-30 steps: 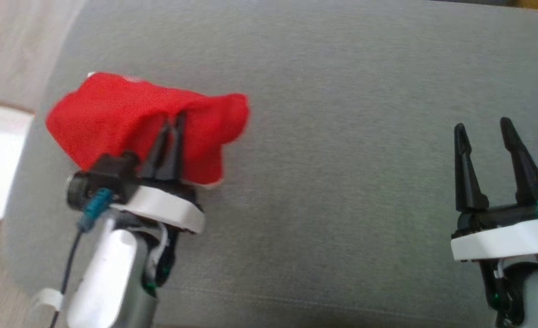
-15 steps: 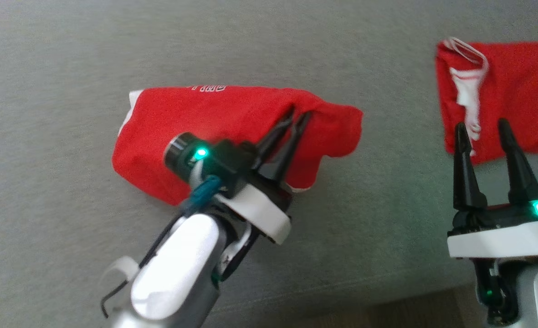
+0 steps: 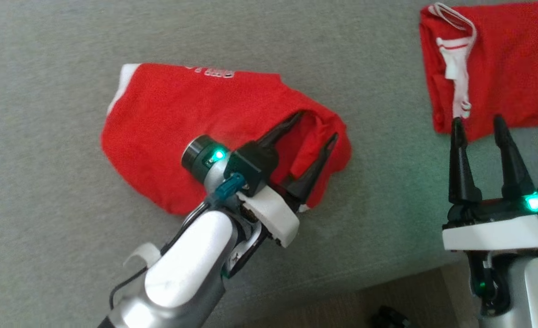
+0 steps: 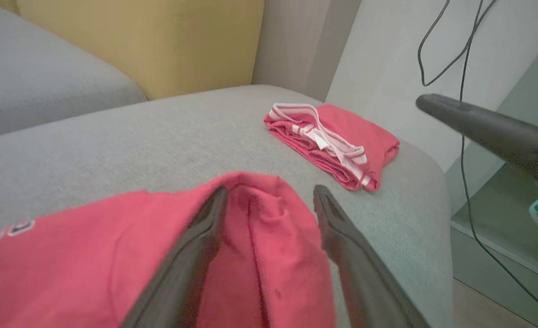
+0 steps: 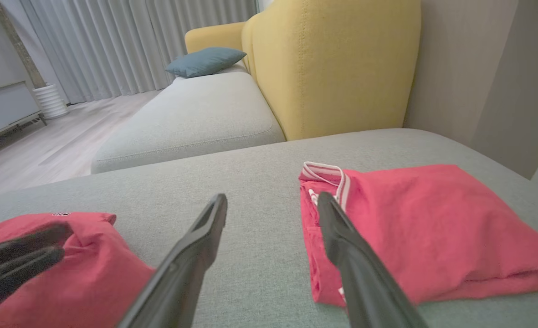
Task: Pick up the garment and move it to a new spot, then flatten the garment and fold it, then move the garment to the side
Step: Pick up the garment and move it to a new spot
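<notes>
Left tool [image 3: 317,125] is standing open, straddling a raised ridge of the red garment [image 3: 168,123], which is lying folded and rumpled, white lettering showing, mid grey cushion [image 3: 250,41]; right tool [image 3: 476,120] is hovering open near that cushion's edge.

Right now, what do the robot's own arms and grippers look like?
The left gripper and right gripper each have two long tapering black fingers rising from a white collar. Each carries a green light. The left arm's glossy white-and-silver forearm has a teal plug and a thin black cable.
</notes>
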